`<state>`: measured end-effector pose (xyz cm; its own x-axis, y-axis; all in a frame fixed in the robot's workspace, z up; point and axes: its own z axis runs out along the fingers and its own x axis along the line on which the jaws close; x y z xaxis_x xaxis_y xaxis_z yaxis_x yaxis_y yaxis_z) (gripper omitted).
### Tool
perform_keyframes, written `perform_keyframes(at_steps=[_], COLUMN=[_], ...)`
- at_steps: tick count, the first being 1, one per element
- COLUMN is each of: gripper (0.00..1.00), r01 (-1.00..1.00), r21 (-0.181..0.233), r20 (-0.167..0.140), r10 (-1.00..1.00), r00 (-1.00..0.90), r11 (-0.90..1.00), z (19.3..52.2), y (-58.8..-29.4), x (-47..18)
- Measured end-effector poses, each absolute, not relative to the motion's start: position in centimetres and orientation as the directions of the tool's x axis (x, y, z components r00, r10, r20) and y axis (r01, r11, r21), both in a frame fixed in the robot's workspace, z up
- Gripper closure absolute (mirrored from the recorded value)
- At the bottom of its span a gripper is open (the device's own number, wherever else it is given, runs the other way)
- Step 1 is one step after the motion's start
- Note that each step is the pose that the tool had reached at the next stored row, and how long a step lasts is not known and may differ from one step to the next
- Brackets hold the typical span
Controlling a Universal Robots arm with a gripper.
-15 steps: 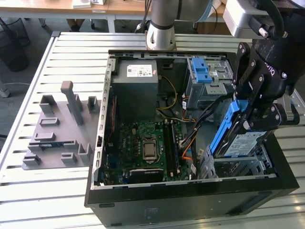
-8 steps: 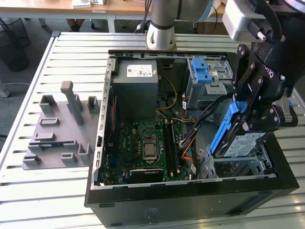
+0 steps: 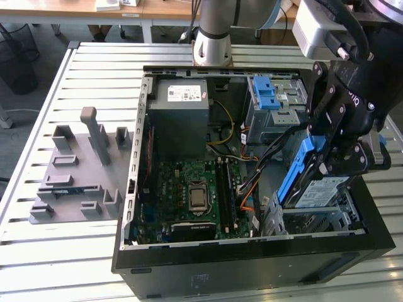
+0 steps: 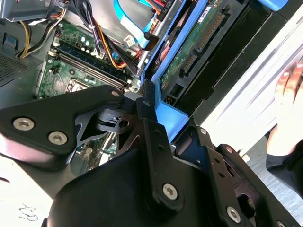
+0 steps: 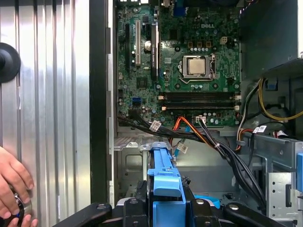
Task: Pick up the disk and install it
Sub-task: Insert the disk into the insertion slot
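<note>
The disk, silver with a blue-and-white label and a blue carrier frame, hangs tilted over the drive bay at the front corner of the open computer case on the exterior view's right. My gripper is shut on its upper end. In the second wrist view the disk's green circuit-board side and blue frame show past a black finger. The first wrist view shows the blue frame clamped in the gripper, above the metal bay floor.
The black case holds a motherboard, a grey power supply box, a light-blue latch bracket and cable bundles beside the bay. A grey fixture lies on the slatted table. A person's hand rests outside the case.
</note>
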<state>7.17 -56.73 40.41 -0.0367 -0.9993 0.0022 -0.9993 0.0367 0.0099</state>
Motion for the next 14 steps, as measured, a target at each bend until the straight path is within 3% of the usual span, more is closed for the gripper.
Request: perform_keyframes(at_steps=[14], gripper=[0.64], r01=[-0.999], r21=[0.010], r20=[0.002], r10=[-0.999], r00=[-0.037], r11=[0.037], z=[39.69], y=[-56.73], x=[7.24])
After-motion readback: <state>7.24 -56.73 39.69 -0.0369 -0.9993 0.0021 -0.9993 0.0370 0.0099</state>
